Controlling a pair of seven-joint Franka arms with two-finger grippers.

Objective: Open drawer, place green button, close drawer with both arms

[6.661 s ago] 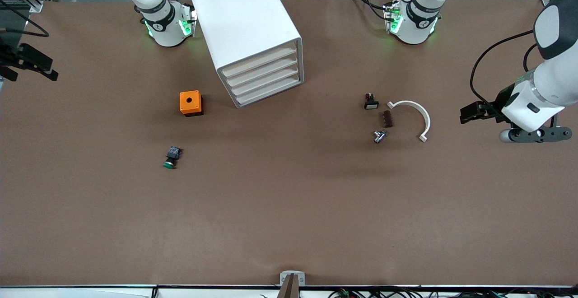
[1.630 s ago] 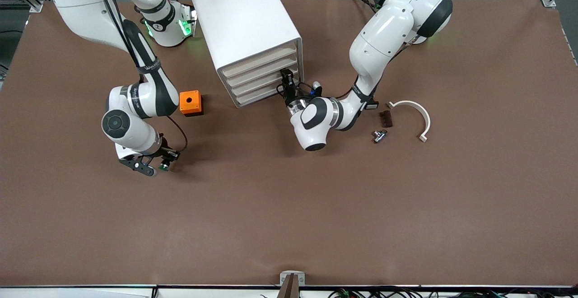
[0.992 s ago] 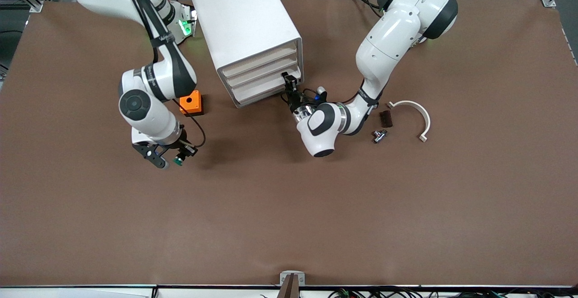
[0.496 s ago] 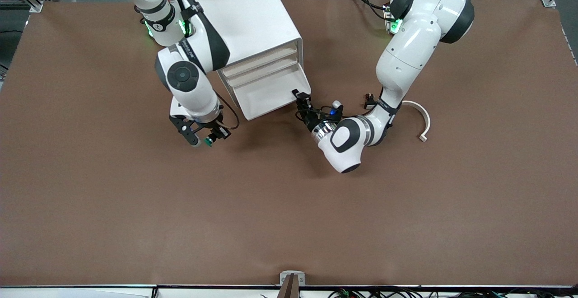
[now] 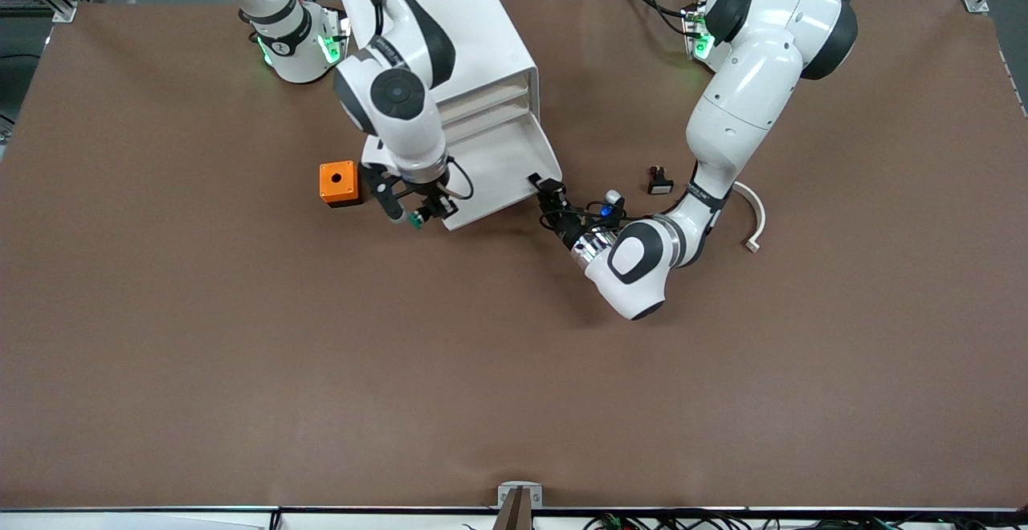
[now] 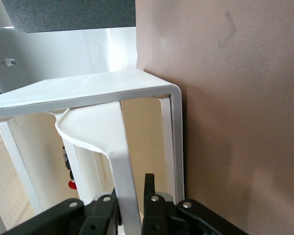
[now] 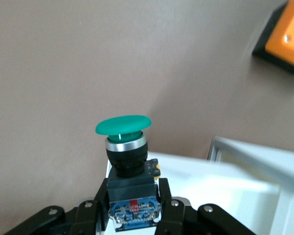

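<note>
right gripper (image 5: pixel 418 213) clamped on the button (image 7: pixel 129 166), body pinched between the fingers, green cap sticking out past the tips; it hangs over the front corner of the pulled-out drawer (image 5: pixel 498 169) on the orange cube (image 5: pixel 338 183) side. left gripper (image 5: pixel 548 195) pinches the drawer's front wall at the corner toward the left arm's end, fingers close together on the thin wall. cabinet (image 5: pixel 450 48) sits above the drawer.
</note>
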